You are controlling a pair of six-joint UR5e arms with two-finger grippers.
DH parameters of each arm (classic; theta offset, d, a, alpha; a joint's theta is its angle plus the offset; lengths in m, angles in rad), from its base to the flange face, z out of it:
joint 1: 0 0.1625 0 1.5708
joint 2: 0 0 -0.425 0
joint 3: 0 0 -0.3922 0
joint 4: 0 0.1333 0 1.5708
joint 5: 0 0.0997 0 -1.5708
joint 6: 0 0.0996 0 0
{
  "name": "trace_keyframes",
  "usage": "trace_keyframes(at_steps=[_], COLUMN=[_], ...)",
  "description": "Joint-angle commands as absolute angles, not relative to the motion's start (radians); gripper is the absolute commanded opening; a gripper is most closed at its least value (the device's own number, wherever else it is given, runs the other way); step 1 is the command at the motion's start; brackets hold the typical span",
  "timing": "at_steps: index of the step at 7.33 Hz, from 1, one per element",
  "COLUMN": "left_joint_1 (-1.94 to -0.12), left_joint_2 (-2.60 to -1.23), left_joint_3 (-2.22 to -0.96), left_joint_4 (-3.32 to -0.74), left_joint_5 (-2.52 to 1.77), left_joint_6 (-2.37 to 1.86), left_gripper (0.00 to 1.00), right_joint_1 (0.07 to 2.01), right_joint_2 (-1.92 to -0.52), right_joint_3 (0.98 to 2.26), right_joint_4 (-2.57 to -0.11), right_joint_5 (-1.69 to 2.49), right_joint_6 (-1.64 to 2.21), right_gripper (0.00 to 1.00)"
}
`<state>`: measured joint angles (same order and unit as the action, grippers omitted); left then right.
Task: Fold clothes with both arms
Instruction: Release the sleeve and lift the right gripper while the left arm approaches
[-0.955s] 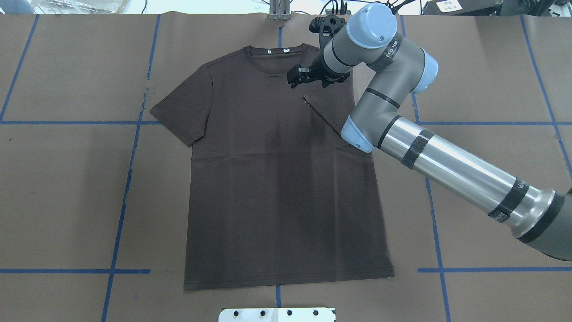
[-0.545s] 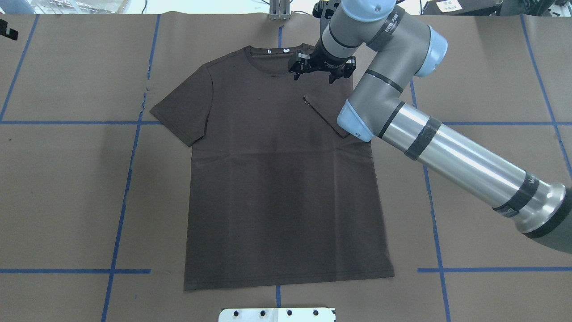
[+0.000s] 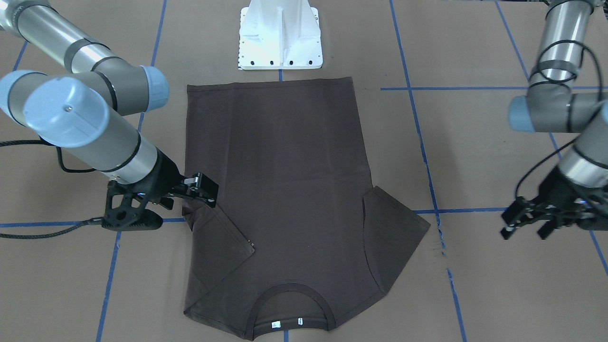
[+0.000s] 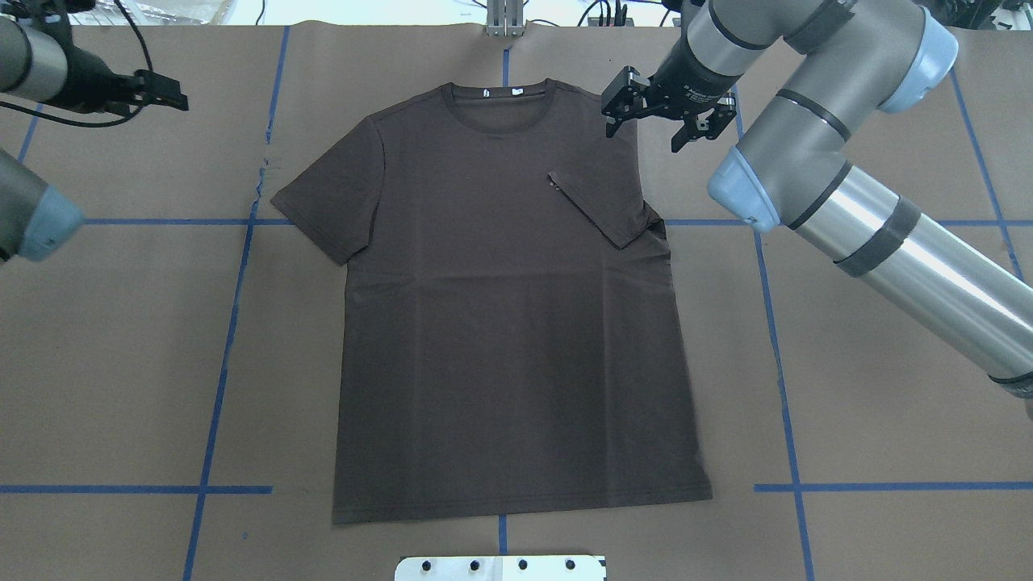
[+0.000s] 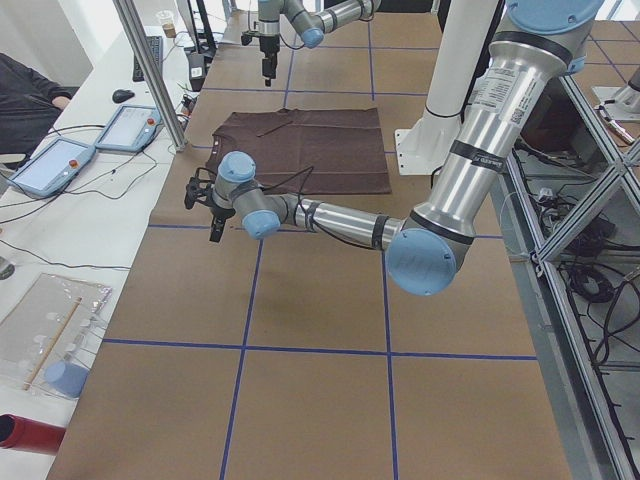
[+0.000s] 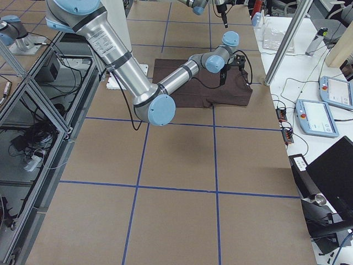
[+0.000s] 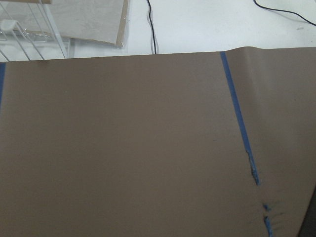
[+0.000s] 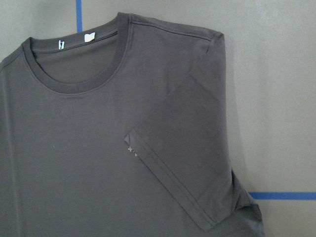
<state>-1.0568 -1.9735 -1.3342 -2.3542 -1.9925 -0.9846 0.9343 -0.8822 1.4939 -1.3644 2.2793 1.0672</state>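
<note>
Right gripper (image 4: 643, 137), spread and empty, has backed off the T-shirt (image 4: 500, 323) lying flat on the table (image 4: 888, 420), near sleeve (image 4: 601, 202) left folded inward; left gripper (image 3: 525, 230), also spread, has swung in, so other sleeve (image 4: 327, 206) likely next.

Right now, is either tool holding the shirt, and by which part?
Nothing is held: right tool open by the shirt's shoulder, left tool open over the table.
</note>
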Motion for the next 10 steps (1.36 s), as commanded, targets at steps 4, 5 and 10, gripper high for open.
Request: trace_keyframes(at_steps=[4, 5, 10], left_joint_1=[-0.789, -0.77, -0.77], left_joint_2=[-2.022, -2.02, -2.008], left_joint_3=[-1.328, -1.319, -1.319], left_joint_4=[-2.358, -2.358, -2.356], left_joint_5=[-1.734, -1.729, -1.672], left_joint_6=[-1.249, -1.247, -1.242], left_gripper=[0.98, 0.98, 0.82], right_joint_1=[0.928, 0.927, 0.919], right_joint_2=[-0.91, -0.911, -0.934], right_joint_3=[1.542, 1.542, 1.571], right_joint_4=[-1.371, -1.371, -1.367], right_joint_5=[2.272, 2.27, 2.266], right_joint_6=[1.063, 1.065, 1.068], right_gripper=[1.0, 1.0, 1.0])
